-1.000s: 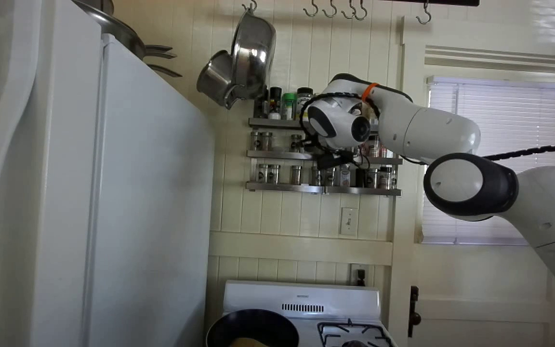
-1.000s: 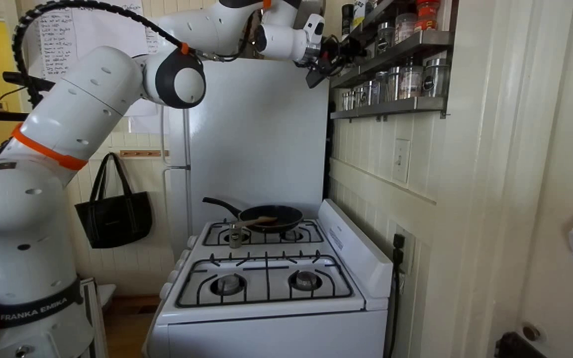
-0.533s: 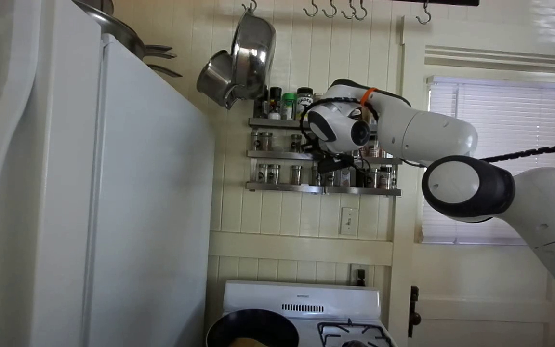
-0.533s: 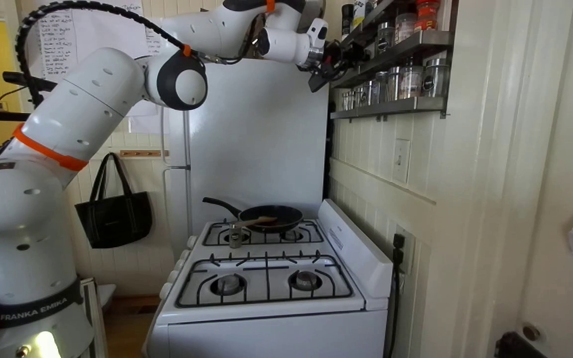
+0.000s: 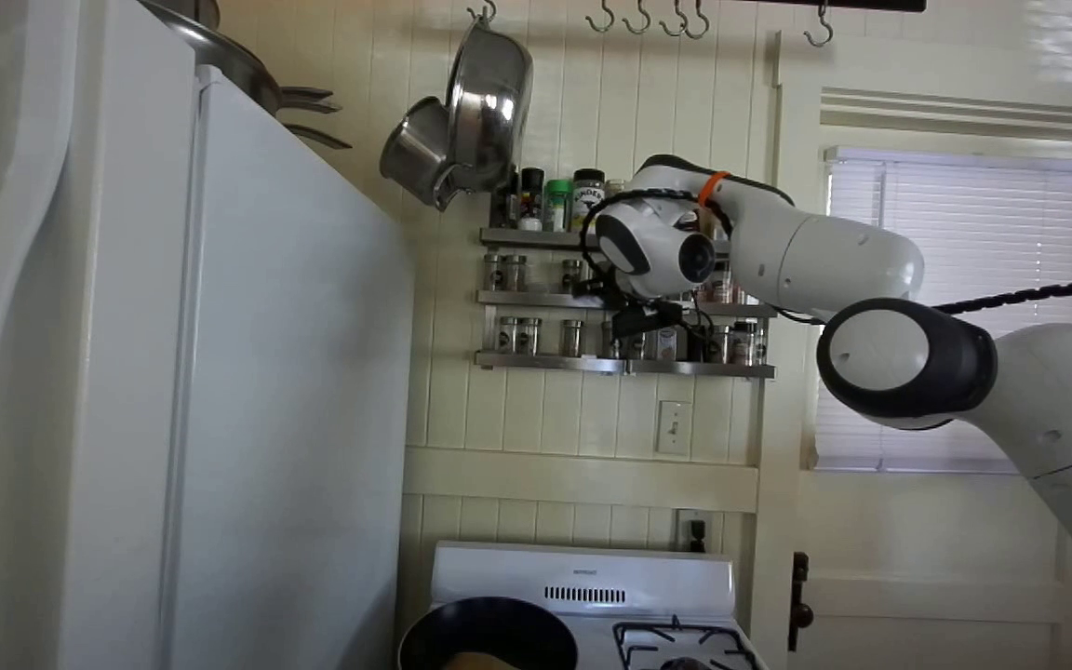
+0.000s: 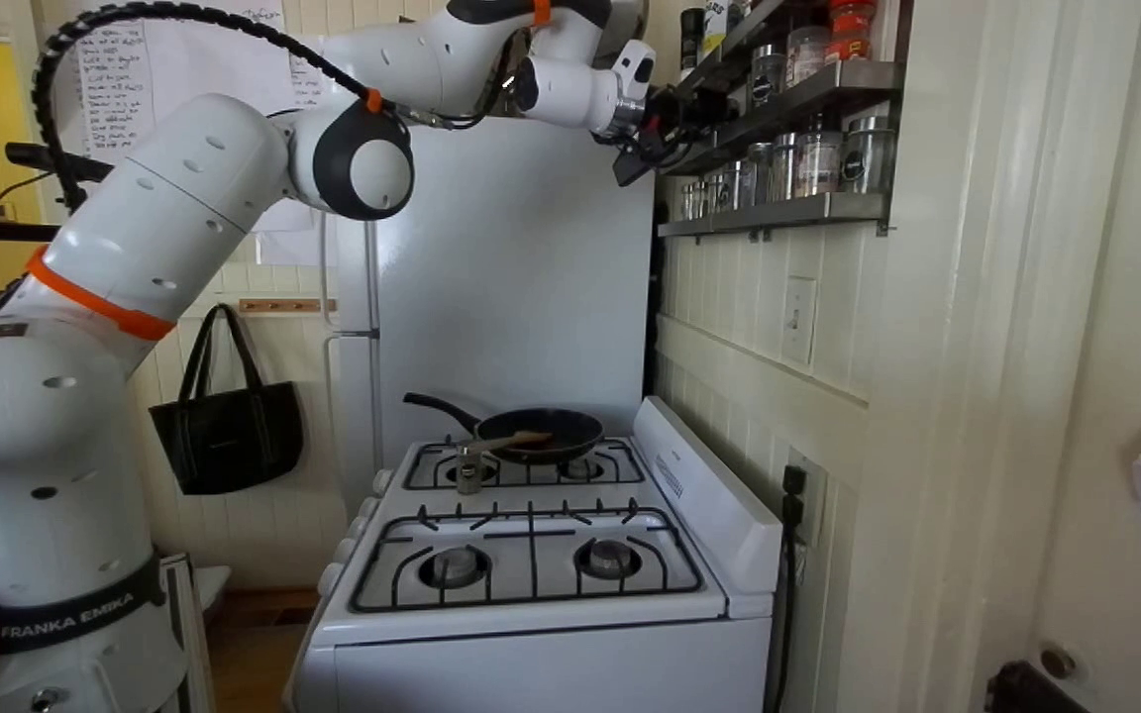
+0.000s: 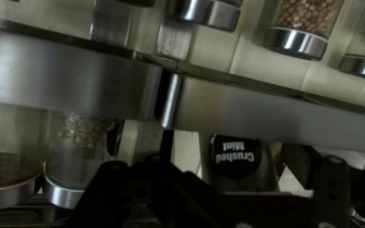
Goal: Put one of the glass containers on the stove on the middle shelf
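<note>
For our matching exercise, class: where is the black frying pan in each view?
In an exterior view: black frying pan, cut off at bottom.
In an exterior view: pan just below centre, on the stove.
Wrist view: not in it.
Shared landmark: metal spice rack, in all three.

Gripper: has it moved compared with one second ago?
Yes, slightly: in an exterior view the gripper now sits a little lower, judged against the middle shelf.
</note>
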Controlling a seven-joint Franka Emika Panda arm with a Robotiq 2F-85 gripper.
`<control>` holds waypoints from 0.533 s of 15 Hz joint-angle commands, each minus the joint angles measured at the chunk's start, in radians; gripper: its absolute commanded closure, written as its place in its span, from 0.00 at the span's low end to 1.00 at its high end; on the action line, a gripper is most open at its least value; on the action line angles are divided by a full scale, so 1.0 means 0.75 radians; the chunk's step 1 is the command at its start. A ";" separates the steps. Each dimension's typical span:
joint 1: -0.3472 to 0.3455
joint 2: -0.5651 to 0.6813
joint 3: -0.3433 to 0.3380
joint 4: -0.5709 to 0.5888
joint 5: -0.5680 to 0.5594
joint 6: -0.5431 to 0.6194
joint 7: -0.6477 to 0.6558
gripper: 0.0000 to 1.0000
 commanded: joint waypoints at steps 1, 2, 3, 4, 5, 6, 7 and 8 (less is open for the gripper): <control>-0.022 -0.027 0.027 -0.030 0.033 0.012 -0.017 0.00; -0.024 -0.028 0.030 -0.030 0.033 0.013 -0.017 0.00; -0.026 -0.029 0.033 -0.031 0.032 0.015 -0.019 0.00; -0.028 -0.030 0.036 -0.031 0.032 0.014 -0.018 0.00; -0.029 -0.030 0.038 -0.029 0.031 0.012 -0.017 0.00; -0.029 -0.031 0.040 -0.028 0.029 0.014 -0.018 0.00; -0.032 -0.036 0.044 -0.033 0.033 0.020 -0.022 0.00; -0.032 -0.040 0.047 -0.038 0.035 0.037 -0.024 0.00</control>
